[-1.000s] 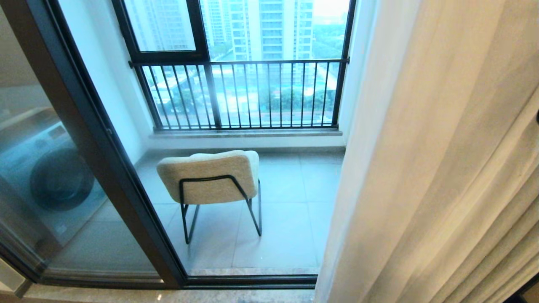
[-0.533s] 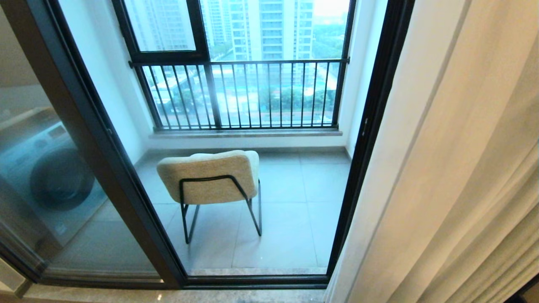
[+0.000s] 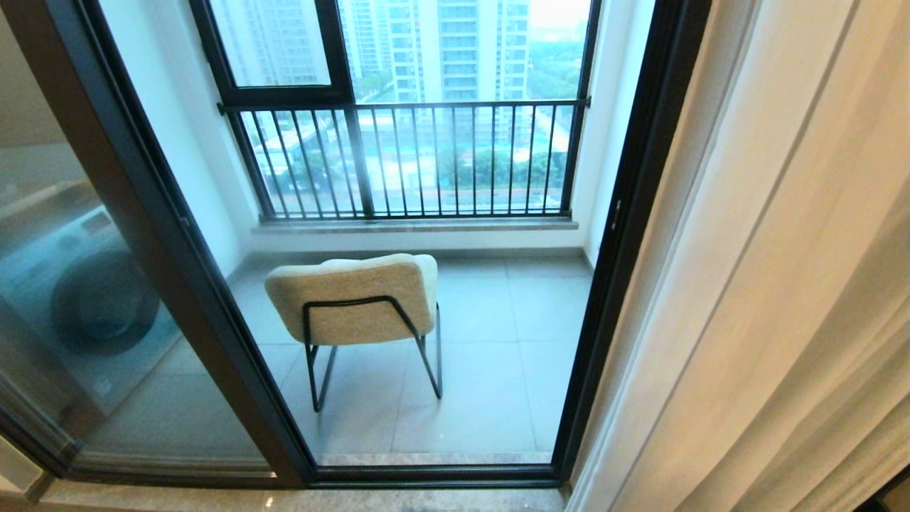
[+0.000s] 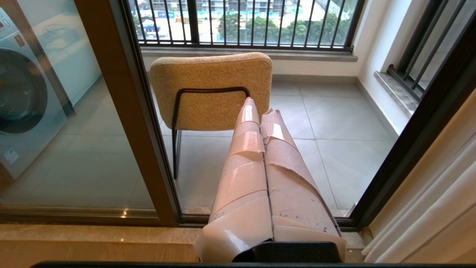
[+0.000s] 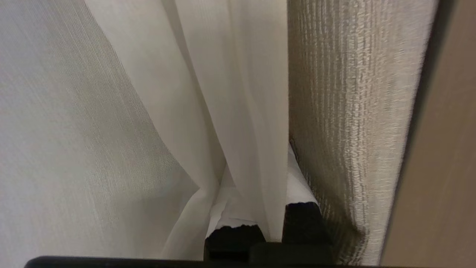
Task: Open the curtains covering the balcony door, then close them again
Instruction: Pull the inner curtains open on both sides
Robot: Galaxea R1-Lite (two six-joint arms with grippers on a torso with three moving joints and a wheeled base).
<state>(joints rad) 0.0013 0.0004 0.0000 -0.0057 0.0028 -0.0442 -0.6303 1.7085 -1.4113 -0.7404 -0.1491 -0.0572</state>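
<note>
We record the curtains (image 3: 775,284) gathered at the 3 o'clock side of the head view, hanging in long cream pleats from top to floor and clear of the right upright of the balcony door (image 3: 625,235). The black frame of that door stands exposed on both sides, with its bottom rail running along 6 o'clock. The glass panel at 9 o'clock shows a washing machine (image 3: 92,299) behind it.

Beyond the opening we note a grey tiled balcony floor (image 3: 498,341) and a padded chair (image 3: 355,299) on thin black legs near the centre, its back toward us. At 12 o'clock a black-railed window (image 3: 405,156) sits above a pale sill, with tower blocks and trees outside. A strip of polished stone threshold (image 3: 213,498) lies along the near side of the bottom rail.

In the left wrist view the left gripper (image 4: 260,108) has its tape-wrapped fingers pressed together and holding nothing, pointing toward the chair back, clear of the fabric.

In the right wrist view the right gripper (image 5: 273,223) is pinching a sheer fold of the curtains between its dark fingers (image 5: 230,234), with a coarser woven panel just beside it and a plain beige wall surface (image 5: 442,149) beyond that.
</note>
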